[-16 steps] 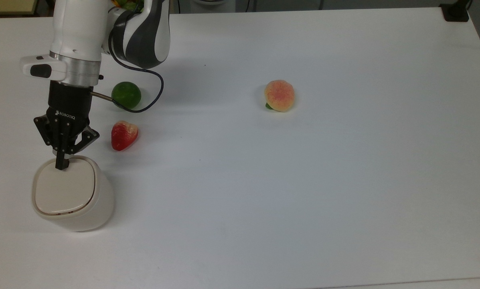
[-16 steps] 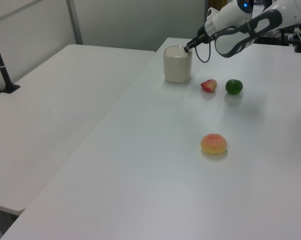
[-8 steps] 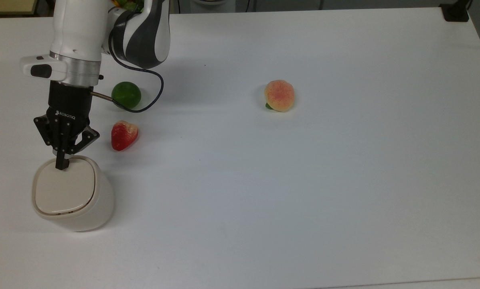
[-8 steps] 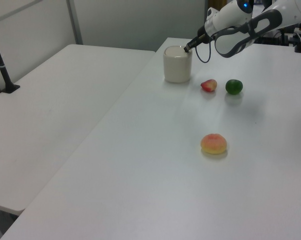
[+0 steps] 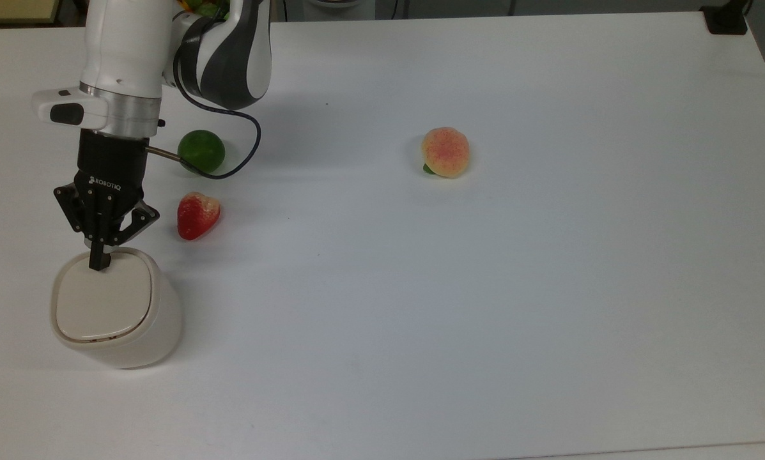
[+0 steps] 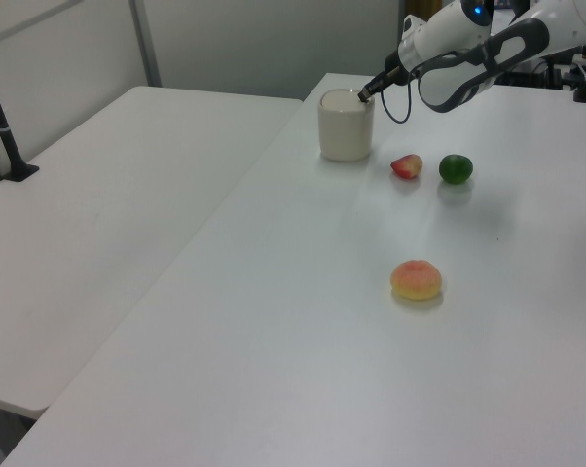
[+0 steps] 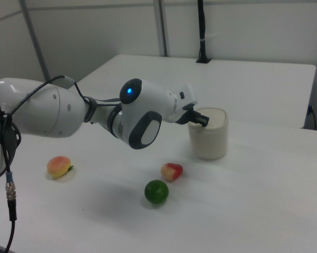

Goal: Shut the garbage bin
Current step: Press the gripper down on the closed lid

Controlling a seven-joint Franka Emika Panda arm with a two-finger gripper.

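Observation:
The cream-white garbage bin (image 5: 119,315) stands at the top view's lower left, its flat lid lying level in the rim. It also appears at the back of the table in the left view (image 6: 345,126) and in the right view (image 7: 209,136). My gripper (image 5: 99,262) is shut, its black fingertips held together and pressing on the lid's edge nearest the arm. The same tip meets the bin's top rim in the left view (image 6: 364,94) and the right view (image 7: 202,120).
A red strawberry (image 5: 196,215) lies just right of the bin in the top view, a green lime (image 5: 201,151) beyond it under the arm's cable. A peach (image 5: 445,151) sits mid-table. A second white table (image 6: 98,204) adjoins in the left view.
The lid has not moved and lies as before in the rim; the gripper has barely moved.

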